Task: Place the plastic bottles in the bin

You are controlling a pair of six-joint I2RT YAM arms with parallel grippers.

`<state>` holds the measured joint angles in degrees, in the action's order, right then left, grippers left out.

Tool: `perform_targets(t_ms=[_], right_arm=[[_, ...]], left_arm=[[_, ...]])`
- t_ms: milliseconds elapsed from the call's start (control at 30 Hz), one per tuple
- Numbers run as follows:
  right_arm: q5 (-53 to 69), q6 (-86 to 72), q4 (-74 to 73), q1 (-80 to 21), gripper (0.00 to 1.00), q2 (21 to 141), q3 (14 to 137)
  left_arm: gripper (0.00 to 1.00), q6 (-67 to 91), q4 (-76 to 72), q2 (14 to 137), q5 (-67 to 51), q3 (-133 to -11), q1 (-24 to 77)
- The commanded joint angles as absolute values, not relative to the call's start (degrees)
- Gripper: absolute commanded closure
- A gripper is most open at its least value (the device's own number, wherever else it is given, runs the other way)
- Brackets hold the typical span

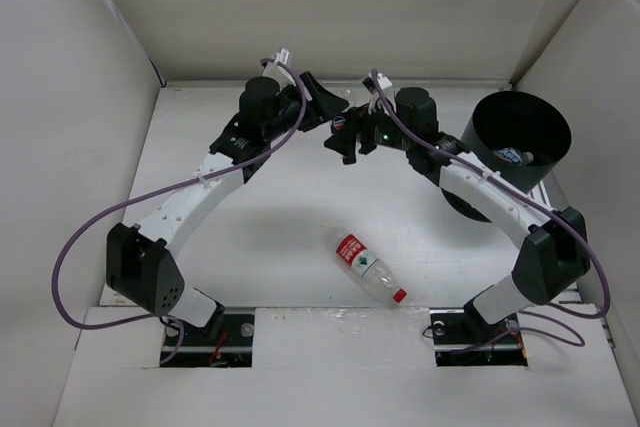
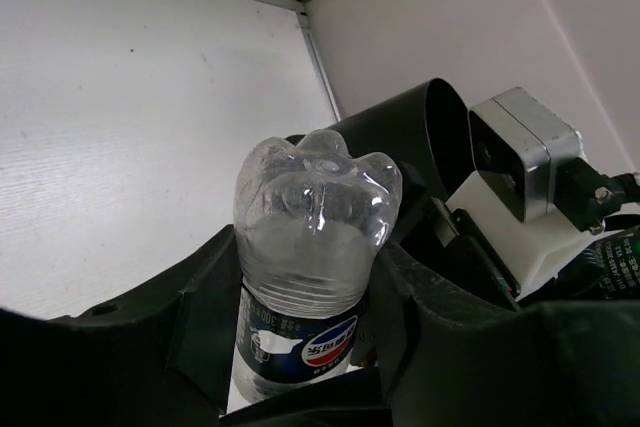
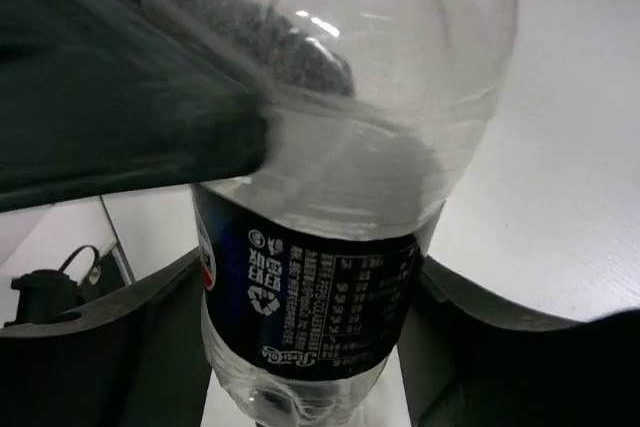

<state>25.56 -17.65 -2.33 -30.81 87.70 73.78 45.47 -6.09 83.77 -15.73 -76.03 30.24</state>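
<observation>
- The left claw (image 1: 322, 105) and right claw (image 1: 345, 137) meet above the far middle of the desk (image 1: 250, 237), near the back wall (image 1: 330, 27).
- Both claws pinch the dark-labelled bottle (image 2: 315, 217), the right claw's fingers pressed against the sides of its label.
- The bin (image 1: 520, 95) stands in the far right corner, just beside the right arm (image 1: 490, 192). A clear bottle (image 1: 510, 156) lies inside it.
- The red-labelled bottle (image 1: 368, 265) lies on its side near the front edge, between the arm bases and well apart from both claws.
</observation>
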Motion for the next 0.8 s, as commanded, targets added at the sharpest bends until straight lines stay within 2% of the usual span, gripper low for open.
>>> perform_targets(t_ms=[0,33,67,200,300,400,533,600,633,667,767], right_arm=[[23.29,-18.98,2.54,-28.4,0.74,84.74,74.71],[23.29,-18.98,2.55,-27.61,0.94,83.77,74.01],[22.07,-18.98,2.55,-26.81,1.0,82.63,74.0],[17.77,-17.5,-2.79,-20.14,1.0,76.4,74.0],[8.46,-16.17,-13.51,-13.46,1.0,71.83,76.37],[-2.0,-15.64,-23.25,-6.35,1.0,69.7,77.69],[-3.96,-18.01,-25.06,4.2,1.0,65.58,74.19],[-3.16,-18.63,-24.43,8.06,0.92,64.34,72.52],[-4.21,-18.63,-24.43,8.69,0.74,64.34,71.81],[-5.26,-18.63,-24.43,9.22,0.18,63.73,71.81],[-9.92,-18.63,-28.73,10.28,0.12,64.24,74.6]], left_arm=[[0.34,48.43,-13.35,80.68,-20.82,-75.41,30.59],[0.02,48.43,-12.49,80.68,-20.83,-76.19,30.59],[0.0,48.43,-11.61,80.68,-20.83,-76.81,30.59],[0.0,46.41,-3.91,81.82,-16.01,-80.94,30.59],[0.0,44.39,5.32,82.35,-9.77,-84.36,31.2],[0.0,42.55,10.53,82.88,-3.71,-85.25,34.53],[0.0,42.53,13.44,82.88,3.76,-83.33,44.54],[0.0,44.29,16.33,83.58,9.38,-83.32,50.87],[0.0,45.34,17.65,84.11,11.14,-83.32,52.72],[0.0,47.7,20.1,85.16,13.16,-82.8,55.26],[0.0,51.23,21.18,85.78,13.89,-78.86,57.3]])
